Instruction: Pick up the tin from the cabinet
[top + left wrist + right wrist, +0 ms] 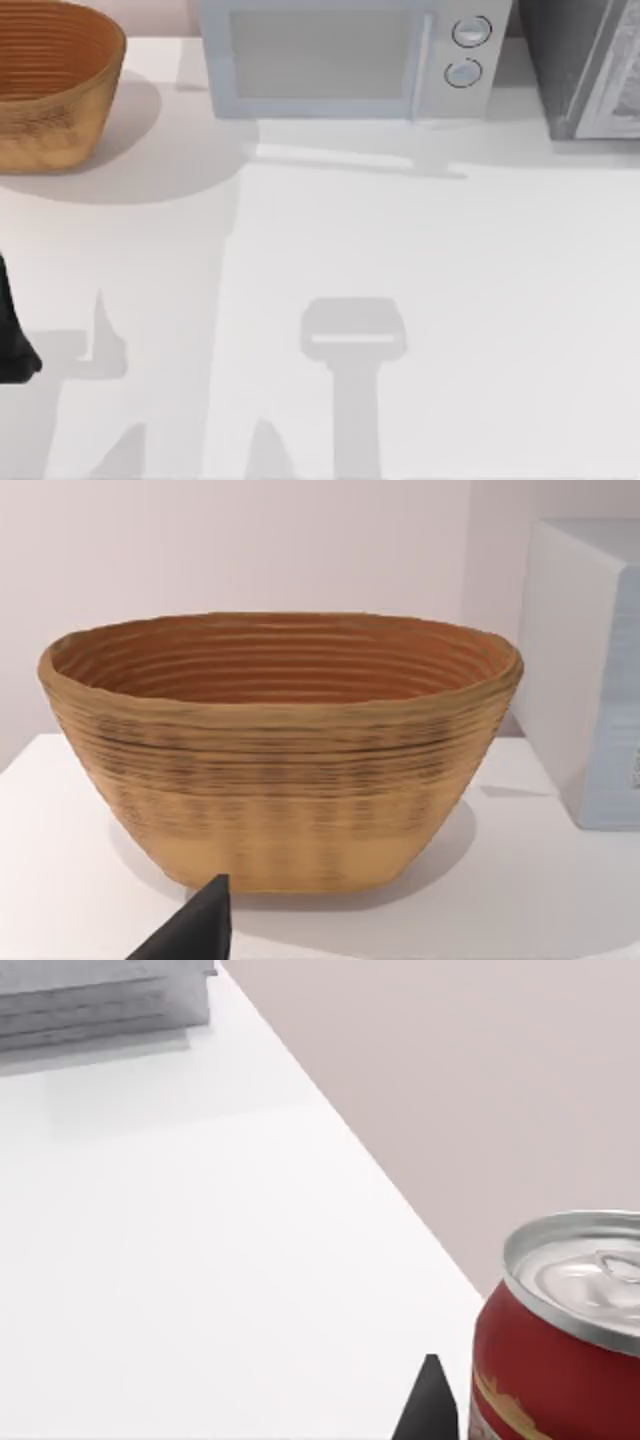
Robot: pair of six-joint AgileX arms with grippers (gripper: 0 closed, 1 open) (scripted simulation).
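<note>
Red-walled tin [560,1360] with a silver pull-tab lid is recorded upright on the white table [200,1260] near its edge, close beside a dark fingertip [428,1405] of the right gripper, apart from it and not gripped. Whether that gripper stands wide or narrow cannot be told. Woven wicker basket [50,85] is listed at the table's far left, pale microwave [340,60] at the back centre, and grey cabinet [585,70] at the back right. Left arm [12,335] is noted low at the left edge, its wrist facing the basket, one dark fingertip [200,925] visible, spread likewise not determinable. Step judged in hand: approach to the tin, grasp not yet made. Next move is judged to call for the right fingers being brought to either side of the tin's wall, closed, then lifted.
</note>
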